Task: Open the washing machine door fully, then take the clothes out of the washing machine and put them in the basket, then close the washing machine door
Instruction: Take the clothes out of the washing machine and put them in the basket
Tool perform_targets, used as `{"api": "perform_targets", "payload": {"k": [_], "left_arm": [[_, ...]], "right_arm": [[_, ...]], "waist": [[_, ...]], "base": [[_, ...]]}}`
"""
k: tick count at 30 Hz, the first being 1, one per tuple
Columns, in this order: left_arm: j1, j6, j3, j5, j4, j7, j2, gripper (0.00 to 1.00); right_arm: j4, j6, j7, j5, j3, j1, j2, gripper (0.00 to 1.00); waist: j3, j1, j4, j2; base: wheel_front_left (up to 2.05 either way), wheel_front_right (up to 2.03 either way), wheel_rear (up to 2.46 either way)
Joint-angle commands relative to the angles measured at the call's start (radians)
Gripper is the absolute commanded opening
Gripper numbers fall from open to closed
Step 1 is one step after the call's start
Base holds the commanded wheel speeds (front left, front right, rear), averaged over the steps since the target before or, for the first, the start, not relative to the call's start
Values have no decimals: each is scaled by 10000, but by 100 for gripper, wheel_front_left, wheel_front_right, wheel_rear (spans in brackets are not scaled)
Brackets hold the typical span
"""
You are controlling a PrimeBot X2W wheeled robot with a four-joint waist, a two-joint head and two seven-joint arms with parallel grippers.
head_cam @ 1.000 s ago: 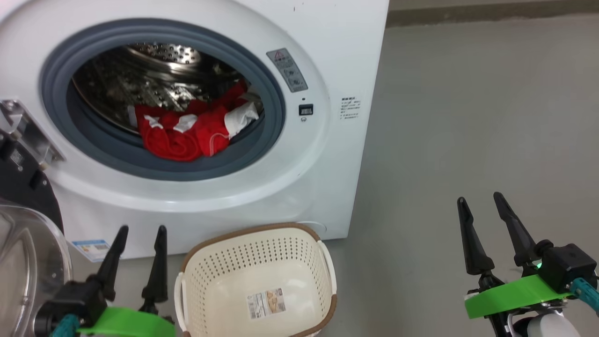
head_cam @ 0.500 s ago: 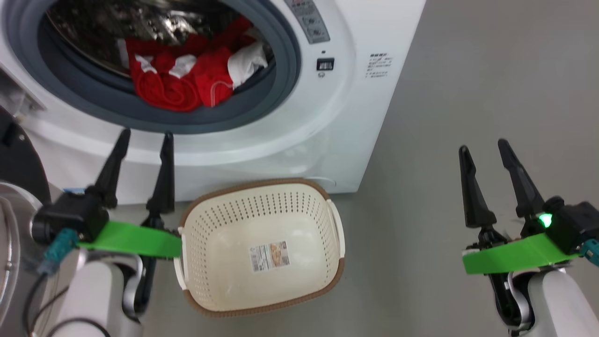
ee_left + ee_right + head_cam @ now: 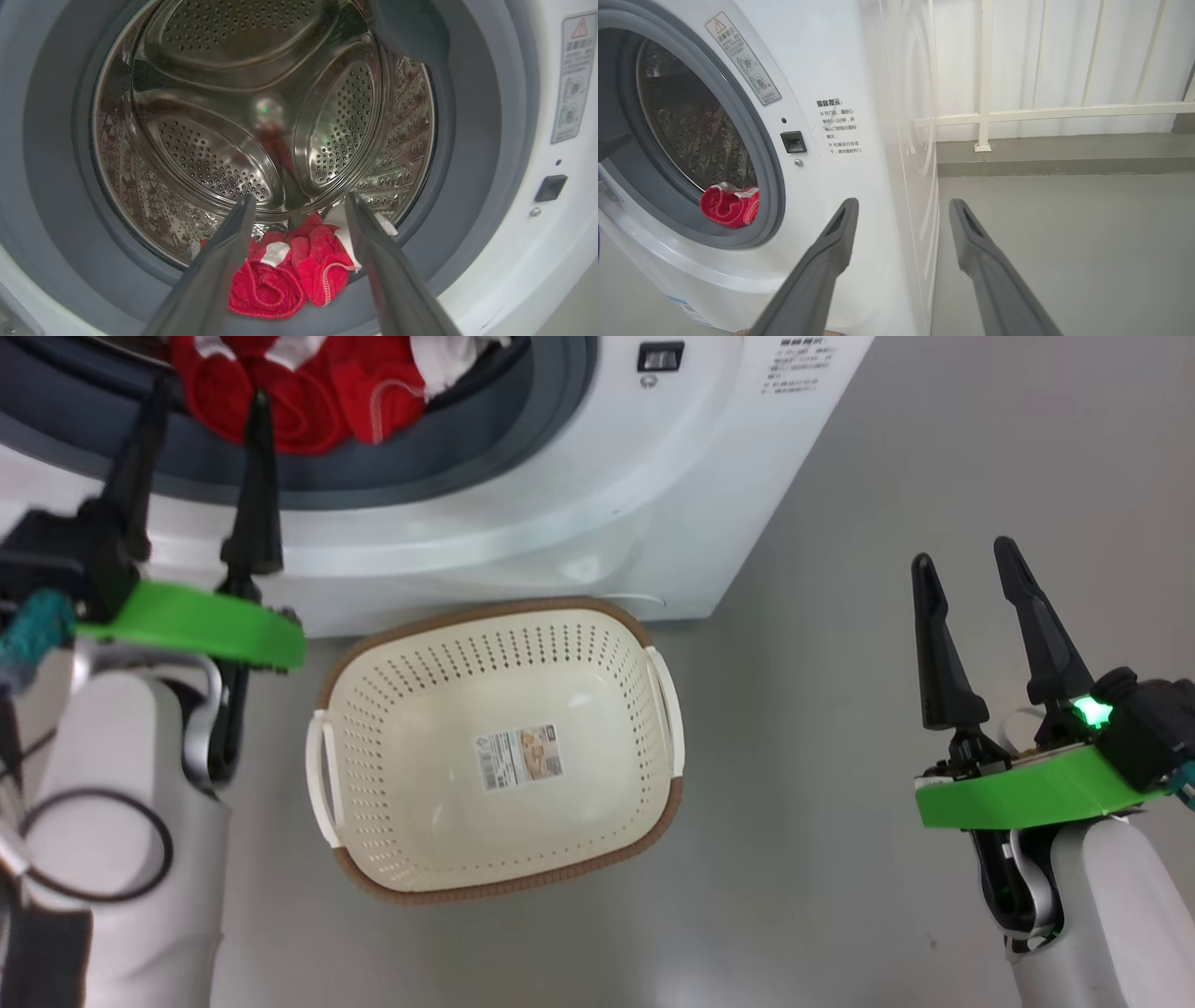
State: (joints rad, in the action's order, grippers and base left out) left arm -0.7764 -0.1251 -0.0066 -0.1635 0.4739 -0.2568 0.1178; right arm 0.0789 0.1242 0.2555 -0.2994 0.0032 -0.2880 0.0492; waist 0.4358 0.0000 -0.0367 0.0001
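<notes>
The washing machine (image 3: 579, 513) has its round mouth uncovered, so I take the first step, opening the washing machine door, as done. How far the door is swung I cannot tell. The clothes (image 3: 280, 280) are not yet out. They lie in a red and white heap at 6 o'clock in the steel drum (image 3: 210, 140), spilling onto the grey gasket (image 3: 46, 186). The basket (image 3: 504, 889) sits on the floor just in front of the machine, at 6 o'clock from the mouth. It holds nothing but its sticker (image 3: 518, 758), so the unloading and the closing are all left to do. The left hand (image 3: 300, 198) is released, its two fingers spread and grasping nothing. It points into the mouth just above the heap, and I judge it is about to reach for the clothes. The right hand (image 3: 963, 553) is also released and empty, over bare floor at 3 o'clock from the basket and well apart from it. From the head view the upper mouth is cut off and the left fingers cross the heap. I cannot tell how many pieces there are or whether more fabric lies under the top folds. From the right wrist a small red corner peeks over the gasket lip.
</notes>
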Motion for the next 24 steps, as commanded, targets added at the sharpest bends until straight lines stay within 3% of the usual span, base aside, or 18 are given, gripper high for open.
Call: {"api": "perform_targets", "payload": {"k": [1, 10, 24], "left_arm": [[-446, 31, 245, 253, 136, -49, 459, 100], [-2583, 358, -103, 935, 2681, -45, 957, 100], [-4765, 1089, -1748, 2850, 5695, 887, 1789, 100]], "right_arm": [[-291, 65, 63, -54, 239, -202, 10, 100], [-332, 65, 63, -192, 414, -535, 10, 100], [-150, 65, 63, -575, 762, -649, 10, 100]], "waist": [[557, 0, -254, -1], [1154, 0, -652, -1], [1524, 0, -1027, -1]], "base": [[0, 0, 0], [0, 0, 0], [0, 0, 0]]}}
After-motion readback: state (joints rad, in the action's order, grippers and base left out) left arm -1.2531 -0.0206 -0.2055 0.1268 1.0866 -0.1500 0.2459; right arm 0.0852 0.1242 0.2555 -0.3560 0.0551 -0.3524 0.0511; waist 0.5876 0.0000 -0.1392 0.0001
